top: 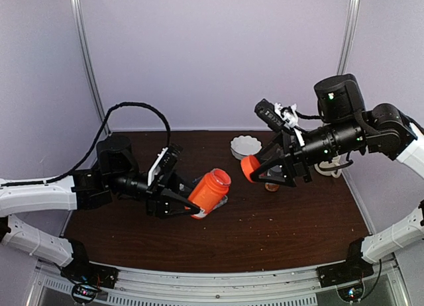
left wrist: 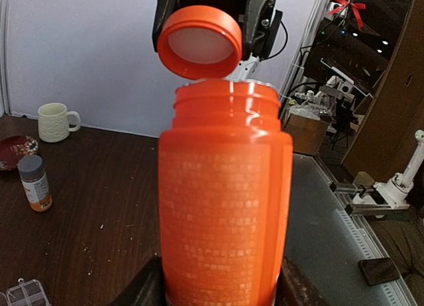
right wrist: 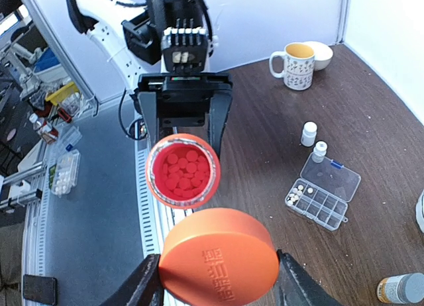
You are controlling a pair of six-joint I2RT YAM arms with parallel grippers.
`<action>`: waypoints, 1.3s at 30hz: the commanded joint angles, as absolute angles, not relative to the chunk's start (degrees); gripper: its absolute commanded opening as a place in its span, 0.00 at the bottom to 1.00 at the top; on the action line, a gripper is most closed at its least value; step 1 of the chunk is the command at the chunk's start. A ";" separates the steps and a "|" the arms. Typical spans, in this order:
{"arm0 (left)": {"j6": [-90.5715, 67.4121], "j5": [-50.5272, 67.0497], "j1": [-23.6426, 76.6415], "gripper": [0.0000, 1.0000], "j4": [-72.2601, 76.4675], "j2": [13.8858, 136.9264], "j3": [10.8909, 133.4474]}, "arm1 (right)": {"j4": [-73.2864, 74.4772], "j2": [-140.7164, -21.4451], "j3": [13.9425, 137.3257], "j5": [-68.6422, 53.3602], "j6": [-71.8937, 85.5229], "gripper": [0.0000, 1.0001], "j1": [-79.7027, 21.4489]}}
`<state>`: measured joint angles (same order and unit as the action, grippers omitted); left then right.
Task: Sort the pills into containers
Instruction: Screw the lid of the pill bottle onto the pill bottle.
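Nearest you, your left claw (top: 193, 204) is clamped on the base of the orange bottle (top: 211, 189). It holds the bottle above the desk (top: 291, 226), tilted with the open mouth up and to the right. From the right wrist you can look straight into that mouth, and the bottle is packed with round red tablets (right wrist: 180, 172).

A little farther and to the right, your right claw (top: 257, 171) grips the orange cap (right wrist: 218, 256) between its fingers. The cap is off the bottle and sits just beside the mouth.

Farther across the desk lies the organizer (right wrist: 318, 203), flat, with what looks like its clear lid folded open. The pills (right wrist: 296, 193) are a few small whitish tablets in the compartments at one end, and the other compartments look bare. Two small white bottles (right wrist: 309, 134) stand upright just beside it, close together.

A grey-capped bottle (left wrist: 33, 182) stands on the desk close by your right claw. A red plate (left wrist: 13, 150) and a cream mug (left wrist: 56, 120) lie beyond it to the right. A scalloped white bowl (top: 246, 146) sits at the far edge, near the back wall.
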<state>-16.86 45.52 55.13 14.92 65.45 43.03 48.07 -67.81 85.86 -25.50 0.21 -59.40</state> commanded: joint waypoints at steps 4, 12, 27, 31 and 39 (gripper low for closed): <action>-13.87 50.58 56.00 0.00 4.34 69.50 50.71 | 54.34 -74.42 92.86 -28.49 -6.31 0.34 -62.42; -11.86 50.44 56.51 0.00 -1.31 70.09 52.65 | 56.13 -78.84 96.15 -29.29 -8.27 0.34 -63.93; -13.63 55.09 56.87 0.00 2.72 69.81 52.88 | 57.33 -82.00 96.37 -25.41 -9.77 0.33 -66.71; -14.53 57.07 56.90 0.00 4.22 68.95 52.65 | 56.39 -81.48 94.81 -24.37 -10.51 0.32 -66.71; -15.96 59.19 56.93 0.00 6.01 69.47 52.99 | 54.70 -81.32 94.22 -29.20 -11.63 0.29 -68.31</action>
<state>-15.18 55.05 56.53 -2.63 70.39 51.07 56.73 -81.76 95.64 -27.79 -10.52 -67.05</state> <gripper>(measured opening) 0.518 0.542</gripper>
